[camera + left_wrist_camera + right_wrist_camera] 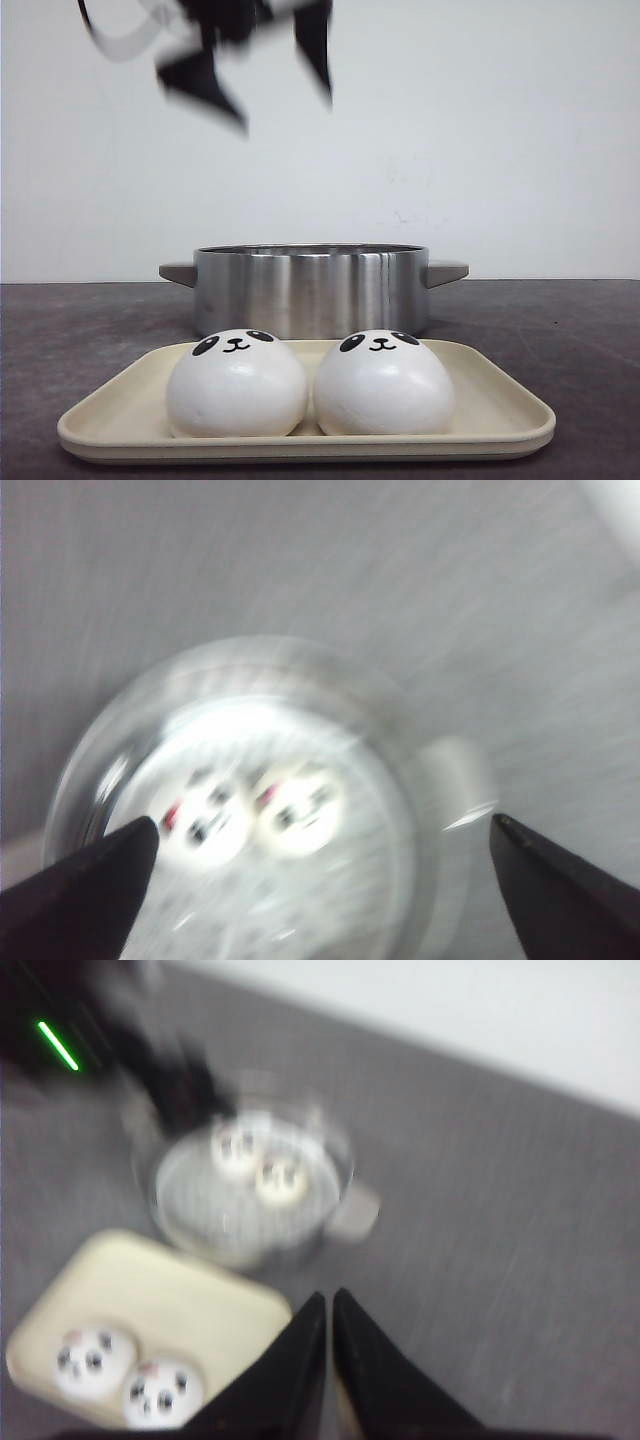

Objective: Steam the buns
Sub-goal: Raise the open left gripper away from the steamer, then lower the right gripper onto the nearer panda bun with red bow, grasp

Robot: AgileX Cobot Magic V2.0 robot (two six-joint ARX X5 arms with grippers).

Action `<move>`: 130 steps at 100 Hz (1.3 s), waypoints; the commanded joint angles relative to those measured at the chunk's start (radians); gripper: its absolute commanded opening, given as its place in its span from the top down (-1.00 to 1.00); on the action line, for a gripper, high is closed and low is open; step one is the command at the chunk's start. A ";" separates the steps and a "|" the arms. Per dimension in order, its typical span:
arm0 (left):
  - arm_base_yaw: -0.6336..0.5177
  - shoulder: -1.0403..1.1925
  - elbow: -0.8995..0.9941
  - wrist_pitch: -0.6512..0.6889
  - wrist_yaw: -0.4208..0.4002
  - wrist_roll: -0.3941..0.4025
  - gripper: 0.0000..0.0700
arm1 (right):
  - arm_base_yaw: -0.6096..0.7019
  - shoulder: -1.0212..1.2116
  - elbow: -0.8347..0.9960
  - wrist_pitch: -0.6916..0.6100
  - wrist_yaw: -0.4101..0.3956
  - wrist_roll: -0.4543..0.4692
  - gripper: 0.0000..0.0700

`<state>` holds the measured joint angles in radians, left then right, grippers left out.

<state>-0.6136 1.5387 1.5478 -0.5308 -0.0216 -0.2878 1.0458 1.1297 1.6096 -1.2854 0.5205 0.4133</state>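
While my left claw [320, 880] hangs blurred and spread wide above the pot [311, 288], I see two buns [258, 1165] inside it and two buns [308, 386] side by side on the tray [505, 415] just in front. My right claw [329, 1345] is pinched closed, empty. Bare table [560, 340] lies open either side; I can read no writing
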 commanded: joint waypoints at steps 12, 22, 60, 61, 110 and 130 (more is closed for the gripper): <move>-0.036 -0.221 0.018 -0.095 -0.008 0.014 -0.82 | 0.007 0.013 -0.270 0.210 -0.140 0.119 0.99; -0.061 -0.341 0.018 -0.151 -0.008 0.014 -0.82 | -0.003 0.023 -0.412 0.332 -0.211 0.164 0.99; -0.082 -0.631 0.018 -0.292 -0.010 0.015 -0.82 | -0.043 0.195 -0.561 0.452 -0.416 0.216 -0.98; -0.082 -0.635 0.018 -0.294 -0.010 0.015 -0.82 | -0.044 0.202 -0.561 0.455 -0.416 0.216 -0.97; -0.082 -0.684 0.018 -0.476 -0.042 0.040 -0.82 | -0.122 0.487 -0.561 0.555 -0.528 0.216 -0.70; -0.082 -0.684 0.018 -0.480 -0.042 0.041 -0.82 | -0.142 0.542 -0.561 0.583 -0.533 0.216 -0.55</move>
<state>-0.6861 0.8497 1.5509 -1.0206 -0.0578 -0.2554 0.8997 1.6447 1.0370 -0.7132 -0.0120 0.6189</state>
